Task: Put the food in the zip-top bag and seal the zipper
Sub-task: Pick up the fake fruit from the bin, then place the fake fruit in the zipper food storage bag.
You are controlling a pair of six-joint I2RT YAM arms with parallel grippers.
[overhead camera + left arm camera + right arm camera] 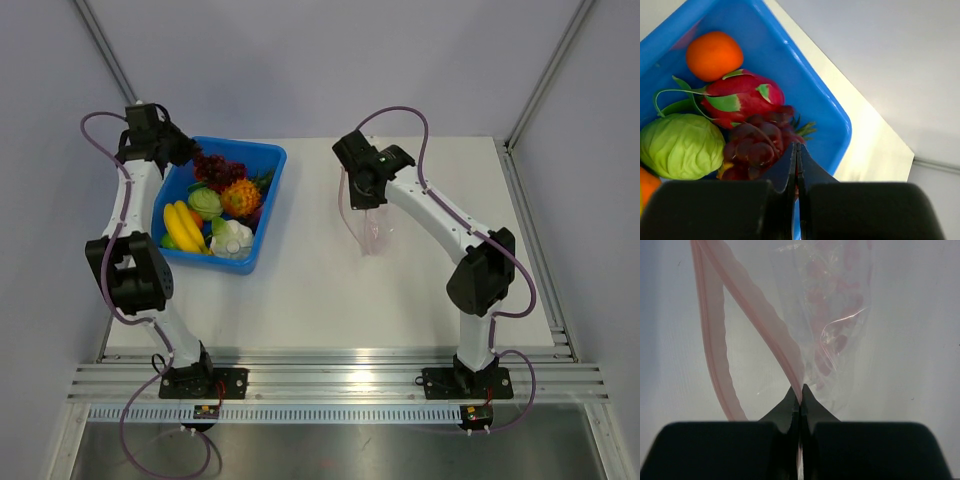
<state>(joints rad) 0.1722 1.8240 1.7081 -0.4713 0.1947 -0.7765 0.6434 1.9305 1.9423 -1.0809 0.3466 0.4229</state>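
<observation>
The food lies in a blue tray (pixel 268 205): purple grapes (pixel 218 168), a pale green cabbage (pixel 205 203), yellow bananas (pixel 183 227) and a spiky orange fruit (pixel 241 197). My left gripper (pixel 185 152) hovers at the tray's far left corner. In the left wrist view it (pixel 798 146) is shut, its tips holding the grapes (pixel 757 142), beside the cabbage (pixel 680 145), a dragon fruit (pixel 742 97) and an orange (pixel 714 55). My right gripper (pixel 368 195) holds the clear zip-top bag (pixel 373 228) hanging above the table. It (pixel 800 388) is shut on the pink zipper (pixel 757 315), and the bag's mouth gapes open.
The blue tray (pixel 810 85) stands at the table's back left, near the wall. A white bulb-shaped toy (pixel 233 240) fills its near corner. Metal frame posts (pixel 545 75) rise at the back corners, and a slotted rail (pixel 330 370) runs along the near edge.
</observation>
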